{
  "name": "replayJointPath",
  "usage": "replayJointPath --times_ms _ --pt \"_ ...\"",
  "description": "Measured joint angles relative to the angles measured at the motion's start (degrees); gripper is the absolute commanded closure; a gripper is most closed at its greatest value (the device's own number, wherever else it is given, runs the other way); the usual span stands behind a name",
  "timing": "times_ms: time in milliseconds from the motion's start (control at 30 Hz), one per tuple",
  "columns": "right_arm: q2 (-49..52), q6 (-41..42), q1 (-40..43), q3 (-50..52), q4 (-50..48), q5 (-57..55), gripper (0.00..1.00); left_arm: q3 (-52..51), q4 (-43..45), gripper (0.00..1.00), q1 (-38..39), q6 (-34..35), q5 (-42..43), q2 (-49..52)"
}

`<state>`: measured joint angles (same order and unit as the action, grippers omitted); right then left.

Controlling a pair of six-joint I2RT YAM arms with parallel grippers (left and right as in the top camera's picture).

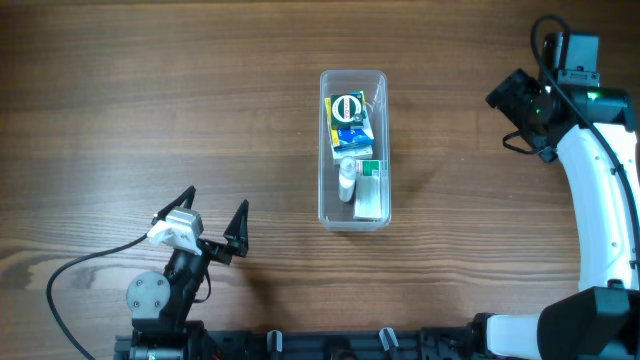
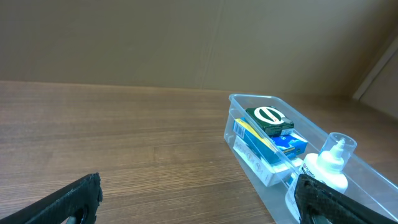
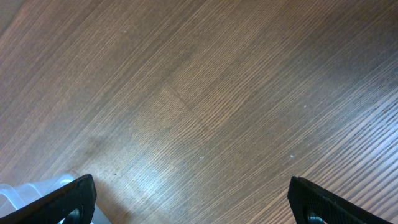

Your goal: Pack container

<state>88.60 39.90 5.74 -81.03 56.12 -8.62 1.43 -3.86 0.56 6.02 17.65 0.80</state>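
The clear plastic container stands at the middle of the table. It holds a dark green box on a blue and yellow box, a small white bottle and a white and green box. In the left wrist view the container is at the right, with the green box and the bottle inside. My left gripper is open and empty, left of the container. My right gripper is open and empty at the far right. A corner of the container shows in the right wrist view.
Bare wood table surrounds the container. A black cable trails from the left arm at the front left. The white right arm runs along the right edge.
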Motion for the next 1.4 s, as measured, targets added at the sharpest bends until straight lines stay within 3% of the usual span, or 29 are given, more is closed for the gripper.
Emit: replayJointPath --times_ms 733,1067,1267,1400 --pt "-2.2 0.0 0.0 0.1 0.0 0.0 0.0 0.0 0.0 0.0 0.0 0.0 -0.2 0.0" --pt "-31.6 0.0 0.0 1.9 -0.3 0.0 0.0 0.0 0.0 0.0 0.0 0.0 -0.2 0.0" --pt "-49.1 0.0 -1.7 23.5 0.6 0.0 0.0 -0.1 -0.1 0.0 0.0 0.0 -0.2 -0.2" --pt "-59.5 0.0 -3.1 32.2 1.3 -1.6 0.0 -0.1 -0.2 0.0 0.0 0.0 -0.2 -0.1"
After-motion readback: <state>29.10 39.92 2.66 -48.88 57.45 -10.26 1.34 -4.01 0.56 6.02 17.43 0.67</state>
